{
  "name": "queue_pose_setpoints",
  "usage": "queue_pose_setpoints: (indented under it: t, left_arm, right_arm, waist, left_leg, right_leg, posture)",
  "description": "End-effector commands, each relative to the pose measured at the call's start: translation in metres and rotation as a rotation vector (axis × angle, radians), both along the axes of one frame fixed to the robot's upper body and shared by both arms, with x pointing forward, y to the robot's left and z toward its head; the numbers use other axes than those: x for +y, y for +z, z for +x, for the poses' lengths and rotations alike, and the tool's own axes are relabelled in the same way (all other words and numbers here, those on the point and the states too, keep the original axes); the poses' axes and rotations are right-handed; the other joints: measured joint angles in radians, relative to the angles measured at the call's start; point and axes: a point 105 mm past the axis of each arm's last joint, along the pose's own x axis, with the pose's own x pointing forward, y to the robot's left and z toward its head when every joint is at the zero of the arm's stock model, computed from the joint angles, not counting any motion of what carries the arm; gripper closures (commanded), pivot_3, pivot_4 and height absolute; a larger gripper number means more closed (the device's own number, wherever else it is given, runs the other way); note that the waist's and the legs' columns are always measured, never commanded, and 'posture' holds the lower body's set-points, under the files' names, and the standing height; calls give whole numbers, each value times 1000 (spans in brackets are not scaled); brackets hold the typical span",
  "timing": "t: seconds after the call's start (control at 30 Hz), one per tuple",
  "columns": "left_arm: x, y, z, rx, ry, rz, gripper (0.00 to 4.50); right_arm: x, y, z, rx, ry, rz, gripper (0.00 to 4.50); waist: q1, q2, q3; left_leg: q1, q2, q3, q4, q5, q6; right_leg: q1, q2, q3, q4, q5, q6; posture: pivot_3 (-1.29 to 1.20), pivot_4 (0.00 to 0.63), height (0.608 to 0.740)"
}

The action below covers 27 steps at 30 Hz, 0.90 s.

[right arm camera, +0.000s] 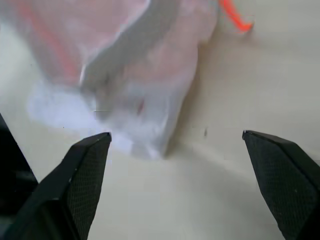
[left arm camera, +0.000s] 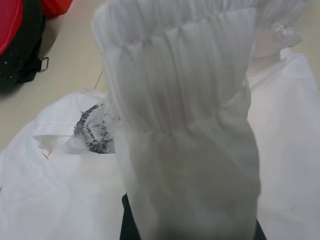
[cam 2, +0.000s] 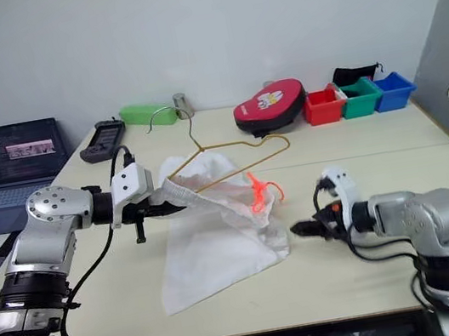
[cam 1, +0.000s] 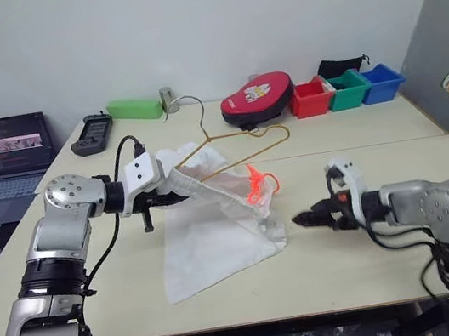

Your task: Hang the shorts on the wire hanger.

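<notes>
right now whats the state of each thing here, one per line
shorts: waistband lifted by the left gripper, rest draped on the table
hanger: raised off the table, one end inside the waistband
left gripper: shut on the shorts
right gripper: open, empty, low over the table beside the shorts
laptop: lid open, screen lit
red pouch: closed, lying flat
</notes>
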Motion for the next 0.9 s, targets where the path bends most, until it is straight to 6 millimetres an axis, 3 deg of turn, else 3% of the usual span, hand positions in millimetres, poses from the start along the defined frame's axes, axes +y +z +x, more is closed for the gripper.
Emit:
queue_pose_setpoints:
  t: [0.03, 0.27, 0.5, 0.9]
  left_arm:
    - [-1, 12, 0, -68, -32, 20, 4389]
    - [-6, 11, 0, -71, -52, 16, 4389]
    - [-11, 10, 0, -77, -67, 13, 4389]
    - [-15, 9, 1, -85, -78, 9, 4389]
  right_arm:
    - [27, 24, -16, -125, 168, 54, 43]
    - [51, 24, 2, -98, 26, 75, 43]
    - [57, 13, 13, -28, -102, 91, 43]
    - [71, 25, 21, -24, -144, 176, 43]
  waist:
    - [-5, 0, 0]
    - [1, 0, -1]
    - [8, -1, -1]
    - [2, 0, -1]
  left_leg:
    - [0, 0, 0, 0, 0, 0]
    - [2, 1, -2, 0, 0, 0]
    - [-1, 0, -2, 0, 0, -1]
    - [0, 1, -3, -1, 0, 0]
  right_leg:
    - [0, 1, 1, 0, 0, 0]
    - [1, 2, 0, 1, 0, -1]
    - [0, 1, -1, -1, -1, -1]
    - [0, 1, -2, 0, -1, -2]
  posture:
    - [290, 0, 740]
    - [287, 0, 740]
    - [287, 0, 740]
    - [277, 0, 740]
